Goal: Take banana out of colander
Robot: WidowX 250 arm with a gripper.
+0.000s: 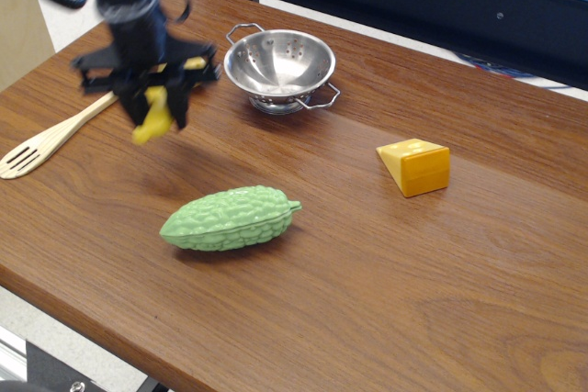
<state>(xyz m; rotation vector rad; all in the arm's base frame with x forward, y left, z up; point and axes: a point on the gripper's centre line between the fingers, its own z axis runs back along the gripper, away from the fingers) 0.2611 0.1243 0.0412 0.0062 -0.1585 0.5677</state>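
The steel colander (280,68) stands at the back of the wooden table with nothing in it. My black gripper (154,115) hangs above the table to the colander's left and a little nearer. It is shut on the small yellow banana (153,118), which pokes out below the fingers. The banana is held in the air above the tabletop, between the wooden spoon and the green gourd. The arm is motion-blurred.
A green gourd (230,218) lies in front of the colander. An orange-yellow cheese wedge (417,166) sits to the right. A wooden slotted spoon (50,140) lies at the left. A bit of the yellow potato (194,64) shows behind the gripper.
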